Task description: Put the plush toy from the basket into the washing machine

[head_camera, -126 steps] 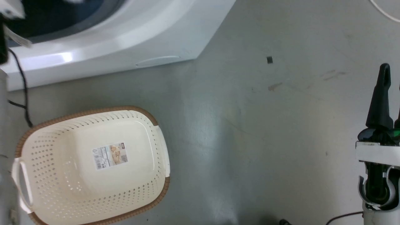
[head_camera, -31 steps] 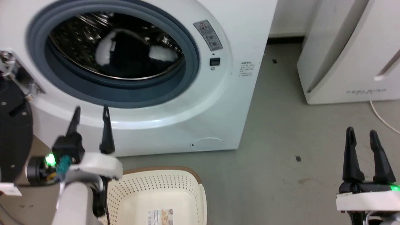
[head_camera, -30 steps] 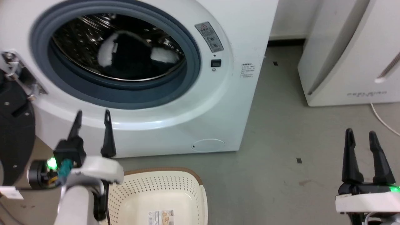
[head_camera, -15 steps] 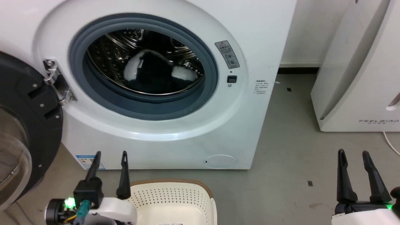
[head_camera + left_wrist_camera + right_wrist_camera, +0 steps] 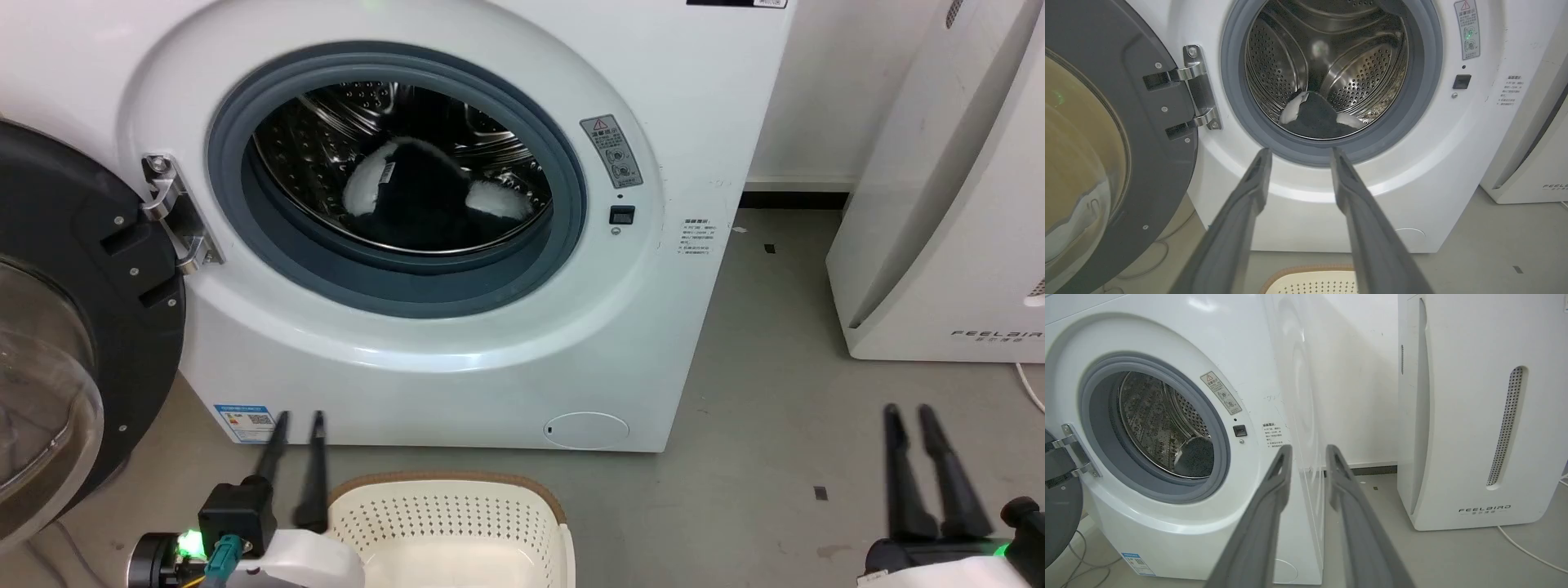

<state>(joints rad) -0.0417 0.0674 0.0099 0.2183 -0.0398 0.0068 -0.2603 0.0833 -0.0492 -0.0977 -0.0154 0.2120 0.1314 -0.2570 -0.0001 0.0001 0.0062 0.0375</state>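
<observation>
My left tool (image 5: 299, 420) sits low in the head view with its two dark fingers drawn to a narrow gap and nothing between them; half a second ago those fingers stood wider, so it has been closing up empty, and along its own wrist view they point at the lower rim of the washer's mouth without touching it. My right tool (image 5: 909, 412) shows the same, fingers narrower than a moment ago, a small empty gap, hanging over the grey concrete floor (image 5: 759, 449) well off to the side. The head camera has also lifted over the last seconds, from the basket on the floor to the machine. Just beside the left tool lies the cream perforated plastic basket with the brown woven-look rim (image 5: 449, 523); the part I can see of its inside is bare, the near end being cut off. Beyond it the large white front-loading washing machine (image 5: 457, 367) stands with its black-rimmed round glass door (image 5: 122, 269) swung open to the left, and the fluffy black-and-white penguin plush toy (image 5: 424, 196) rests on the floor of the shiny perforated steel drum (image 5: 326, 139), behind the grey rubber door seal (image 5: 408, 290). I judge the placing done; both arms look to be settling back, with the door not yet shut
</observation>
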